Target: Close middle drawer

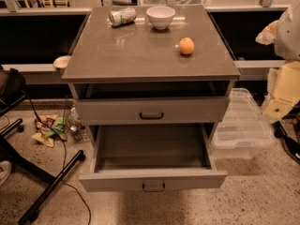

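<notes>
The grey cabinet (151, 55) faces me. The middle drawer (153, 178) is pulled far out and empty, with its dark pull handle (153, 186) at the centre of the front panel. The uppermost drawer (151, 110) above it stands slightly out, with its own handle (151, 116). The lowest drawer is hidden under the open one. My arm and gripper (277, 108) hang at the right edge of the camera view, higher than the cabinet top and well clear of the cabinet's right side.
On the cabinet top lie a tipped can (122, 16), a white bowl (161, 17) and an orange (186, 46). A clear plastic bin (241, 125) sits on the floor to the right. A chair base (47, 186), a cable and litter (51, 128) are on the left.
</notes>
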